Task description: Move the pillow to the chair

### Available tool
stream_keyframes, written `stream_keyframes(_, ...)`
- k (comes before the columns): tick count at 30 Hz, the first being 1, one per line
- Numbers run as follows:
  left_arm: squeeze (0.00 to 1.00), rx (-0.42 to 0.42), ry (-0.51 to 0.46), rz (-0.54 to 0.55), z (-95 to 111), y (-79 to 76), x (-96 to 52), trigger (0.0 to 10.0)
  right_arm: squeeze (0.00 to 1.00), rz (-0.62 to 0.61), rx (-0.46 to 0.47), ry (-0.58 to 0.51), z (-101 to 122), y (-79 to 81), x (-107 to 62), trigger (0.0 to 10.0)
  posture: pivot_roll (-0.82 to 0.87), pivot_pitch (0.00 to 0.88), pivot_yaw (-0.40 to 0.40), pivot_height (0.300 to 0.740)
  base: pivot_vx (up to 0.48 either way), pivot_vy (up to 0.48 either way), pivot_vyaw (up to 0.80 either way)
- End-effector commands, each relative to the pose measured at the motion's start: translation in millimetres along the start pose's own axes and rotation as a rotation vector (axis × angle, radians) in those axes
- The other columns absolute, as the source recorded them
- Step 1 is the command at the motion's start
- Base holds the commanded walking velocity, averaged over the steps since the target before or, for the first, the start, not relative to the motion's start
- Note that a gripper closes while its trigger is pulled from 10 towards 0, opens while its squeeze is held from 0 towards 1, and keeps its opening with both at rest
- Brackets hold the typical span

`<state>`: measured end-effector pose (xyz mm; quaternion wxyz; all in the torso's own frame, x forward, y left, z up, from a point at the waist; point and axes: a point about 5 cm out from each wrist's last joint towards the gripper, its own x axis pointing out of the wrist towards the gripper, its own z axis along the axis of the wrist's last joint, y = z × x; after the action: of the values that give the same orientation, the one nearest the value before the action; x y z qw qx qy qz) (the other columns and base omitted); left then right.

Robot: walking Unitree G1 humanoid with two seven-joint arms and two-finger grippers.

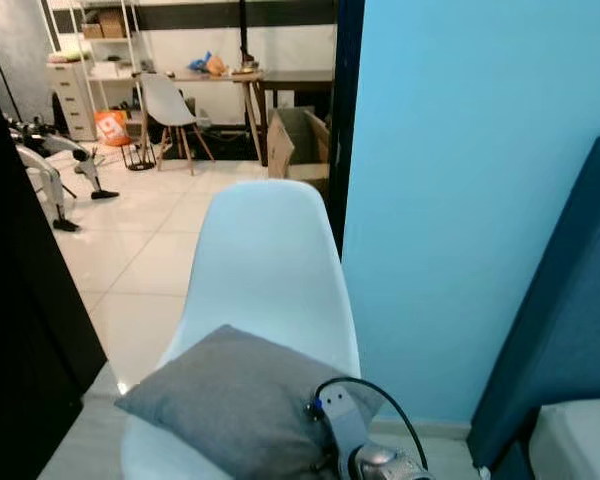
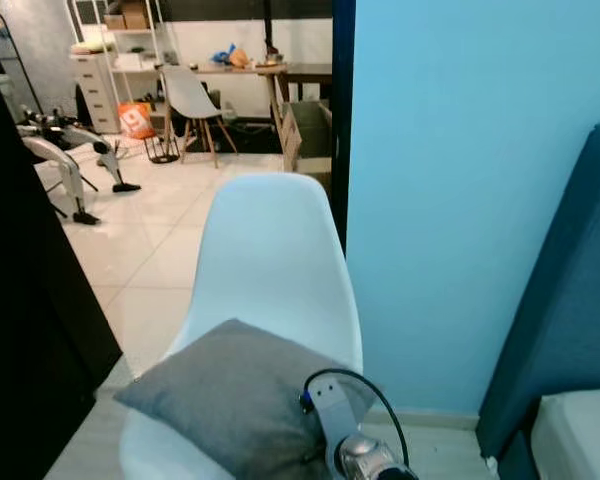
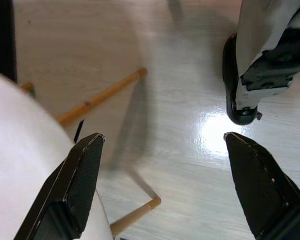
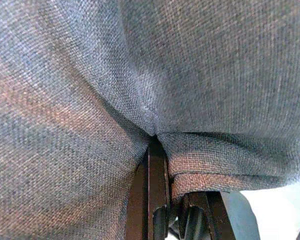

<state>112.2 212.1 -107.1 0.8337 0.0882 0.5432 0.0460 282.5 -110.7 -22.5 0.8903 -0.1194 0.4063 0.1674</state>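
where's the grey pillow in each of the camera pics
Left eye view: the pillow is held over the seat of the white chair, low and left of centre.
Right eye view: same spot, low and left of centre, over the seat.
Left wrist view: no pillow; chair edge, legs and floor.
Right wrist view: grey fabric up close, pinched by the right gripper.
Shared landmark: the white chair.
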Motion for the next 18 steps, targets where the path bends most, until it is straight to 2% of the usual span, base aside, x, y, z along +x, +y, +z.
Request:
stream_keyframes(1, 0.00, 0.000, 0.012, -0.003, -2.0, -0.9, -0.2, 10.0, 0.00, -0.075, -0.004, 0.018, -2.1, -11.6, -1.4, 10.0, 0.05, 0.059, -0.025, 0.576, 0.000, 0.000, 0.00)
stream_keyframes(6, 0.00, 0.004, 0.015, -0.003, -3.0, -0.7, -0.3, 10.0, 0.00, -0.084, -0.016, 0.022, -3.4, -14.9, -2.0, 10.0, 0.05, 0.059, -0.025, 0.576, 0.000, 0.000, 0.00)
stream_keyframes(11, 0.00, 0.008, 0.017, -0.004, -3.9, -0.9, -0.5, 10.0, 0.00, -0.018, -0.058, 0.016, -4.0, -5.8, -0.8, 10.0, 0.05, 0.060, -0.030, 0.576, 0.000, 0.000, 0.00)
stream_keyframes(18, 0.00, 0.007, 0.019, -0.005, -4.7, -2.0, -0.6, 10.0, 0.00, -0.018, -0.091, 0.011, -2.4, -2.1, -0.2, 10.0, 0.05, 0.059, -0.034, 0.576, 0.000, 0.000, 0.00)
